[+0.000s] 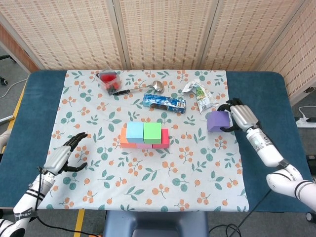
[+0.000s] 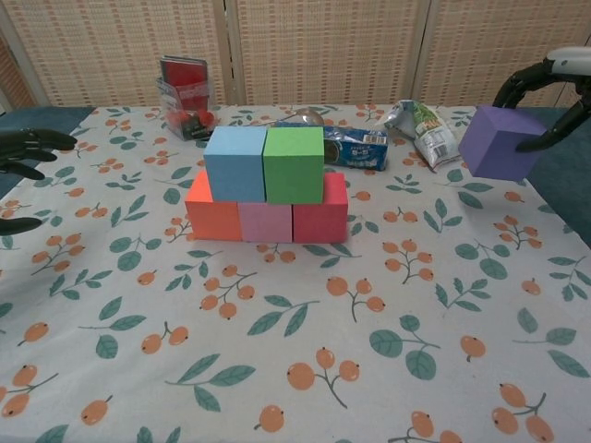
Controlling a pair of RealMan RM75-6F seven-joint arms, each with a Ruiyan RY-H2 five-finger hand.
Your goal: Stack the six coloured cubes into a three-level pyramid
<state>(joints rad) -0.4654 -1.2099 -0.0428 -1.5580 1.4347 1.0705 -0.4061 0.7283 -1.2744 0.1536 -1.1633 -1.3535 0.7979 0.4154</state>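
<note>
Floral tablecloth [image 1: 148,163]; blue snack packet [image 1: 164,102], writing too small to read.

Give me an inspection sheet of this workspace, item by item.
Surface: floral tablecloth over a blue table.
Job's things: orange cube, pink cube and red cube form the bottom row; blue cube and green cube sit on them; purple cube is lifted off the cloth, tilted.
Clutter: clear box with red contents, spoon, blue packet, snack bag, all behind the stack.
Hands: right hand grips the purple cube; left hand empty, fingers apart.
Cables: one on the floor at far left; a power strip at far right.
Surroundings: woven screen panels behind the table.
</note>
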